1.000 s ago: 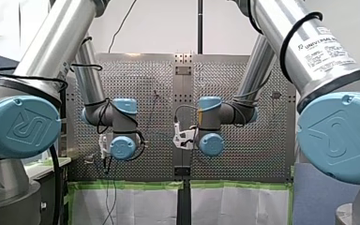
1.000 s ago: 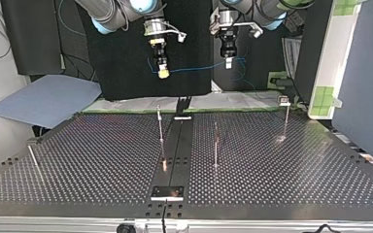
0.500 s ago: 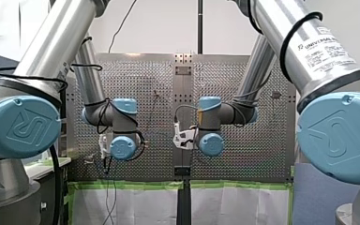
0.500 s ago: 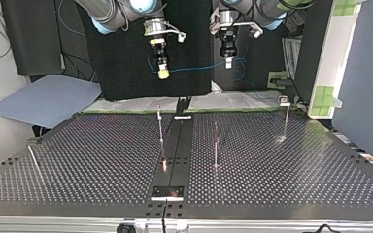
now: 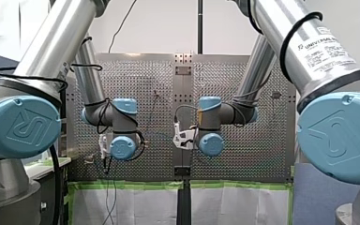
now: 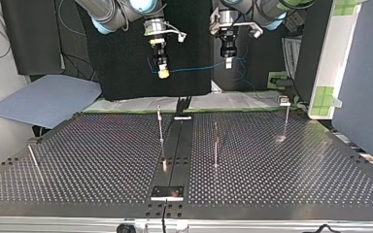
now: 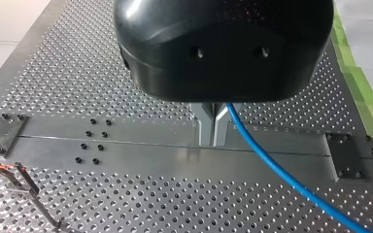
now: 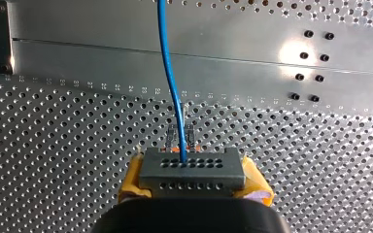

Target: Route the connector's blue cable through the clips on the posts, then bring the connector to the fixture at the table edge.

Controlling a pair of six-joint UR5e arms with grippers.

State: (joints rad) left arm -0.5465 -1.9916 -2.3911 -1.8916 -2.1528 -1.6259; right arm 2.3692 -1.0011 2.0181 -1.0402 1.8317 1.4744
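Note:
In the top view both grippers hang high above the perforated table (image 6: 102, 160). My right gripper (image 6: 163, 74), with yellow pads, is shut on the grey connector (image 8: 192, 167). The blue cable (image 8: 167, 68) leaves the connector's face and runs away over the plate. It spans across to my left gripper (image 6: 228, 63), whose metal fingers (image 7: 206, 127) are pinched shut on the cable (image 7: 272, 170). Thin posts (image 6: 160, 124) (image 6: 216, 145) stand on the table below, none touching the cable. A small plate (image 6: 167, 192) sits at the table's near edge.
A third post with a clip on top (image 6: 285, 102) stands at the top view's right. A thin rod (image 6: 33, 156) leans at its left. A clip post (image 7: 17, 175) shows beside my left gripper. A dark central rail (image 6: 175, 145) splits the table.

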